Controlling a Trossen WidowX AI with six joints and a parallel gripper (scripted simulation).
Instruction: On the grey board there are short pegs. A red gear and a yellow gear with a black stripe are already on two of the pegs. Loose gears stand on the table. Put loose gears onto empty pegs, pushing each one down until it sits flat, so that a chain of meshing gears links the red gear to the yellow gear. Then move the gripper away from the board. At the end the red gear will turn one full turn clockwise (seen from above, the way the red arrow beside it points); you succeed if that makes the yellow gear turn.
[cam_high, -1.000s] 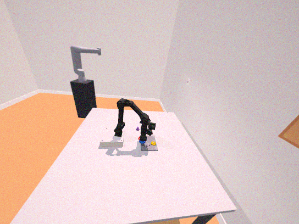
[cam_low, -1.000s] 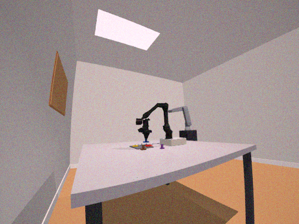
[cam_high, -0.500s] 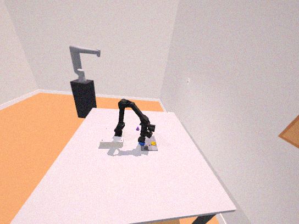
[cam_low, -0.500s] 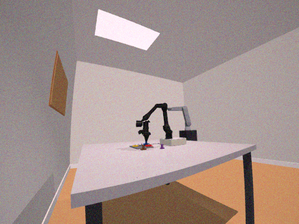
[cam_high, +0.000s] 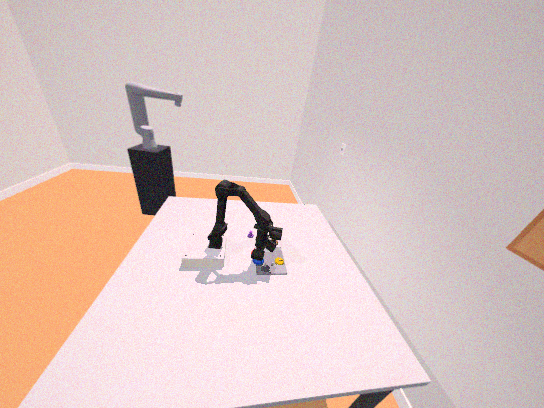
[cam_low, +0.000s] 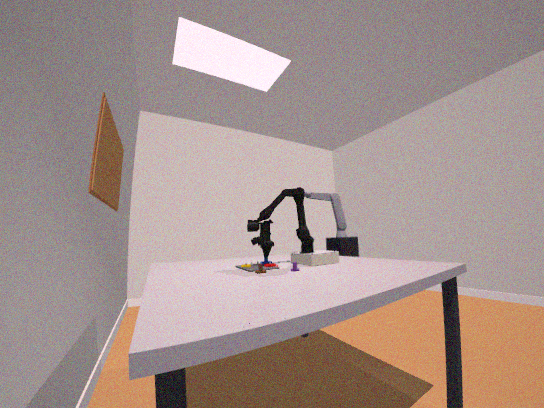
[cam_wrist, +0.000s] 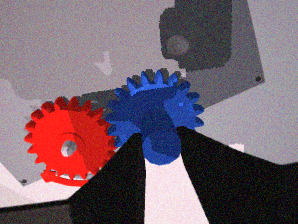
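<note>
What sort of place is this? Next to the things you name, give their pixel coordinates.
Probably a robotics lab or test room: a black arm (cam_high: 218, 210) (cam_low: 301, 215) works on a table (cam_high: 240, 330) (cam_low: 300, 295), with a grey arm (cam_high: 137, 107) (cam_low: 340, 212) on a black pedestal (cam_high: 152, 180) (cam_low: 352, 247) behind.

Gripper clamped on blue gear's hub. Red gear right beside it, peg through centre. Grey board below.

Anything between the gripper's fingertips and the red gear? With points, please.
Yes: the wrist view shows the blue gear (cam_high: 258, 261) (cam_low: 265, 262) (cam_wrist: 186, 106), its teeth reaching the red gear's (cam_low: 270, 265) (cam_wrist: 52, 132) edge.
</note>
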